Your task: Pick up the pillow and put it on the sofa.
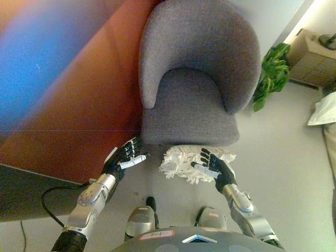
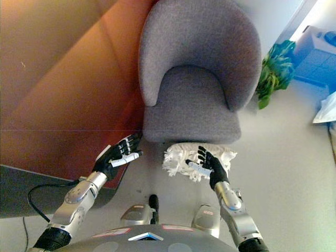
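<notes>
Left eye view: right hand open above pillow.

Both head cameras look steeply down from close above, side by side, sharing the grey armchair and the floor before it.

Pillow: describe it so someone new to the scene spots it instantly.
Find the grey armchair in the middle. On the floor just before its seat's front edge lies the pillow, between the left hand and the right hand, which reaches over it. It is the only white, shaggy, tufted thing there.
</notes>
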